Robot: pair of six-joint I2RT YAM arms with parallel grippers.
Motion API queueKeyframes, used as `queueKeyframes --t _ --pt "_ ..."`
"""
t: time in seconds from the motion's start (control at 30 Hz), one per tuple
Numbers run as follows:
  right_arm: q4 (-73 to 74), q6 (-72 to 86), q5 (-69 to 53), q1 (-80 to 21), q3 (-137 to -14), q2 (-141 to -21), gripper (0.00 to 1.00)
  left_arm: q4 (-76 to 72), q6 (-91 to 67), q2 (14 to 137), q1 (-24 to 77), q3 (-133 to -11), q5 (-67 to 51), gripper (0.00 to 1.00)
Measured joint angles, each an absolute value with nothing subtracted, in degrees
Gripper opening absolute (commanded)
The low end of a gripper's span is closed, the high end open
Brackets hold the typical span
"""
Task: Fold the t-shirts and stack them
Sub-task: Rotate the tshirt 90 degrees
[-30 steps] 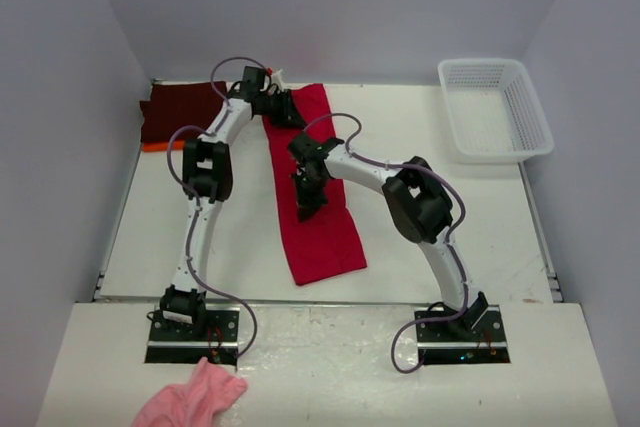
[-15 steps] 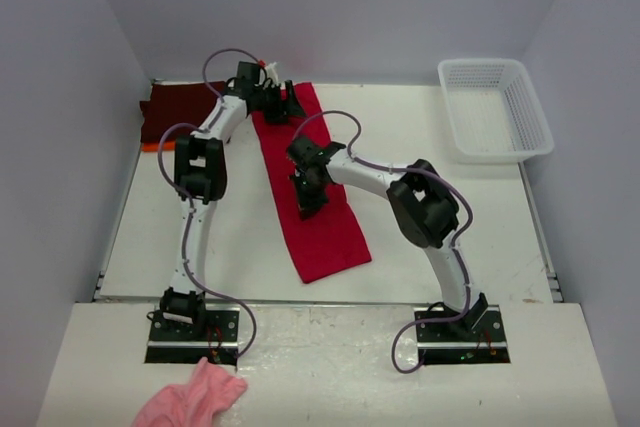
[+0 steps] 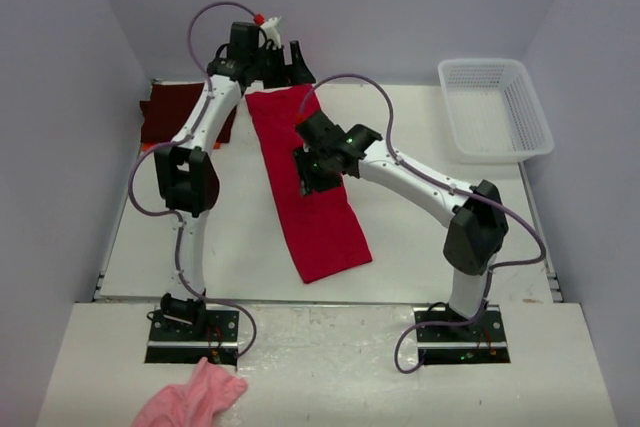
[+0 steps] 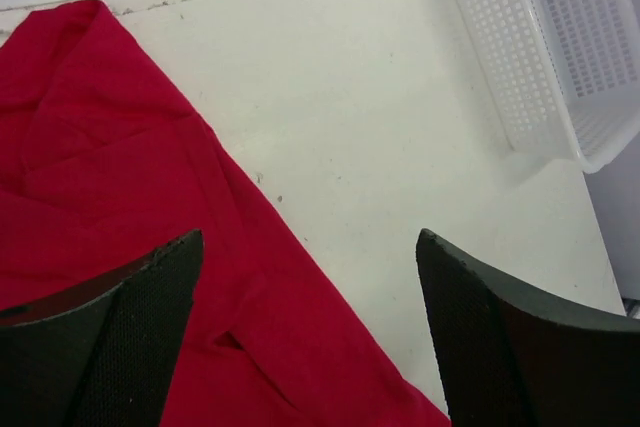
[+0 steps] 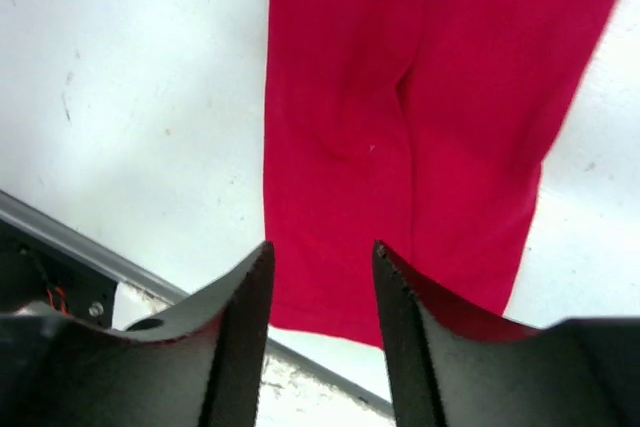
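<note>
You are holding the left tool (image 4: 310,242) up over the far edge of the tabletop (image 3: 440,237), a little left of the middle. Its fingers are standing wide apart and are gripping nothing. The left wrist view is looking down past those fingers at the far end of the red shirt (image 3: 320,217). That end is lying flat on the tabletop below, with one corner reaching close to the far edge.

The red shirt is lying as a long strip, running slantwise from the far edge toward the near edge. Its near end is stopping just short of the near edge and is sitting further right than its far end.

You are hovering the right tool (image 5: 322,247) over the strip, about midway along it. Its fingers are sitting a narrow gap apart. The right wrist view is showing the red cloth through that gap, lower down and running on toward the near edge. As far as that view shows, the fingers are not clamping it.

The dark maroon shirt (image 3: 165,112) is lying in the far left corner, partly hidden behind the left arm (image 3: 190,177), to the left of the red shirt's far end. A white basket (image 3: 500,155) is standing in the far right corner. A pink cloth (image 3: 195,397) is lying off the tabletop, on the board (image 3: 330,347) by the left arm's base.
</note>
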State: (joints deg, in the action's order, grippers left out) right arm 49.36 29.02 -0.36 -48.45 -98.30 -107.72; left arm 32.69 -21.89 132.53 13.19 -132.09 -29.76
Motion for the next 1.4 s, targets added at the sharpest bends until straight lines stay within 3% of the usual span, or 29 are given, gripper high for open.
queueKeyframes --t 0.03,0.1,0.13,0.43,0.97,1.4 --pt "49.69 28.93 0.62 -48.31 -97.86 -106.39 0.35 33.63 -21.91 131.41 13.56 -132.09 -29.15 0.73" --pt "49.98 29.04 2.09 -47.92 -95.24 -103.66 0.00 34.96 -21.91 128.97 14.31 -130.61 -27.31 0.34" --pt "50.13 29.10 2.59 -47.70 -93.45 -102.59 0.00 35.75 -22.15 127.72 14.59 -129.23 -26.44 0.00" --pt "48.23 29.91 3.77 -41.74 -74.19 -100.79 0.00 39.59 -20.75 126.74 17.43 -116.18 -18.44 0.00" --pt "41.01 29.28 0.38 -40.53 -75.00 -110.98 0.00 38.35 -19.88 137.86 18.02 -116.09 -13.45 0.00" --pt "37.65 30.85 -2.52 -40.75 -74.43 -111.35 0.00 37.85 -19.68 144.57 18.02 -125.86 -16.88 0.00"
